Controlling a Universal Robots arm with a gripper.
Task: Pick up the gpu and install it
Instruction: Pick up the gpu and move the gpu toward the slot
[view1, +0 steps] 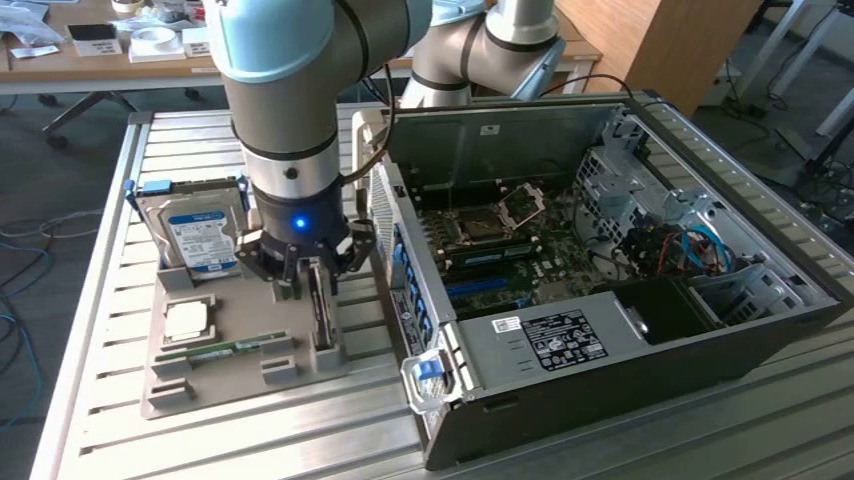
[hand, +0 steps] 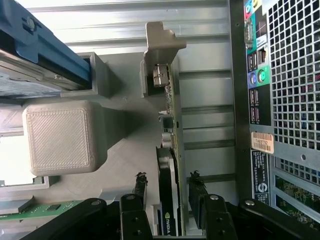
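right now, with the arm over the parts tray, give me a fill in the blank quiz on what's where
1. The gripper straddles the gpu with its fingers ___.
2. The gpu stands on its ___ in a slot of the grey tray.
3. The hard drive, at the exterior view's left of the gripper, sits in a ___ caddy.
4. The memory stick lying on the tray is ___ in colour.

Missing words: open; edge; blue; green.

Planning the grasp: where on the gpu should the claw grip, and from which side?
Probably its thin upper edge, from straight above: the gpu stands on edge in the grey holder, flat faces outward, so the open claw can straddle it, one finger per face.
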